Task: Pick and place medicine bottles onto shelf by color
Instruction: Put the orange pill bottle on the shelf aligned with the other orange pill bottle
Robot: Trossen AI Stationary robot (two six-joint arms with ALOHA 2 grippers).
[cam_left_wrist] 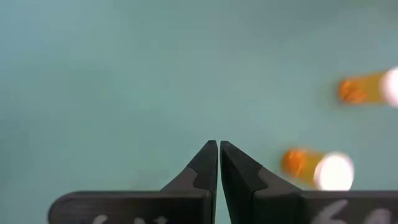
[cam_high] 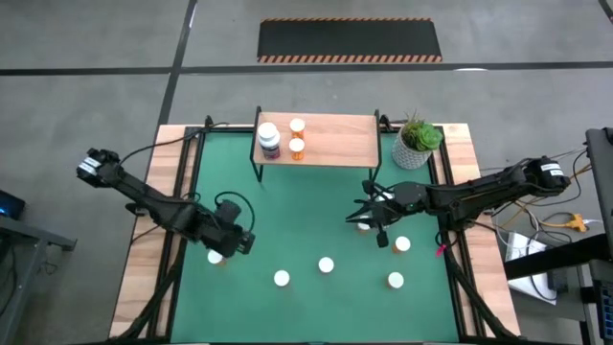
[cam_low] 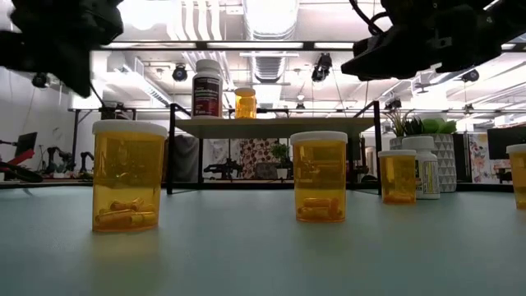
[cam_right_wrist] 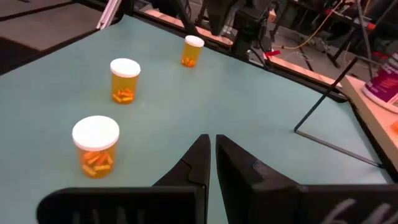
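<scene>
Overhead, shelf (cam_high: 330, 140) carried three medicine bottles (cam_high: 270, 141); six orange ones stood on the green worktop (cam_high: 297, 216), left pincer (cam_high: 233, 241) and right pincer (cam_high: 367, 215) both shut and empty. Wrist views suggested opening wide and descending squarely over a cap; no label text was legible.

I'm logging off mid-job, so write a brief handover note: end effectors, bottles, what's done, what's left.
Left end effector: shut, empty, over the green mat's near-left, close to one orange bottle.
Right end effector: shut, empty, right of centre.
Done: low light-wood shelf on black legs holds the large white-and-dark bottle and two white-capped orange bottles.
Left: at least five orange bottles on the mat.
</scene>
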